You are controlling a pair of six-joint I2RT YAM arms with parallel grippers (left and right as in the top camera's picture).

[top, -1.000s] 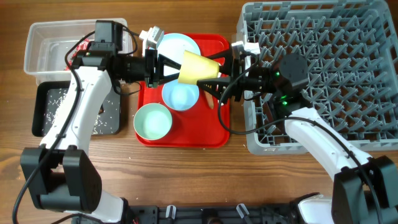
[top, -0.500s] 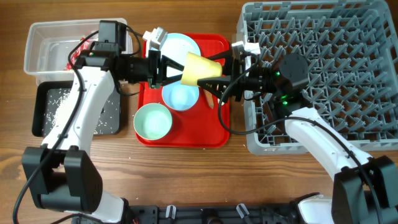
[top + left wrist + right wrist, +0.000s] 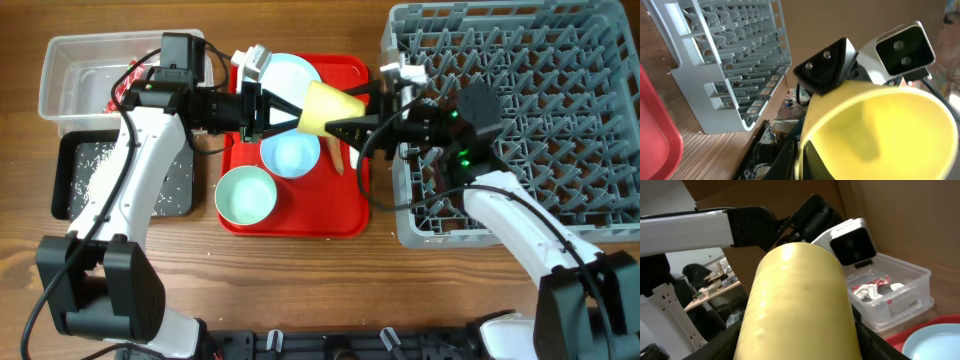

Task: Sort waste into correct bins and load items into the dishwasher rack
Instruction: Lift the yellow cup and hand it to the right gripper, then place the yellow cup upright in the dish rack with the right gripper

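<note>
Small yellow plastic cup lies on its side in mid-air above the flat red tray, between the two arms. The right gripper clasps the cup's body, a dark finger pressed against each flank in the right wrist view, where the cup's outer wall fills the frame. The left gripper meets the cup's open mouth; the left wrist view looks into the cup, with one dark finger inside the rim, but whether this gripper pinches the rim cannot be told. On the tray rest a pale blue round plate, a small pale bowl and a mint-green bowl. The large grey pegged rack stands to the tray's right; the clear plastic tub and black tray stand to its left.
</note>
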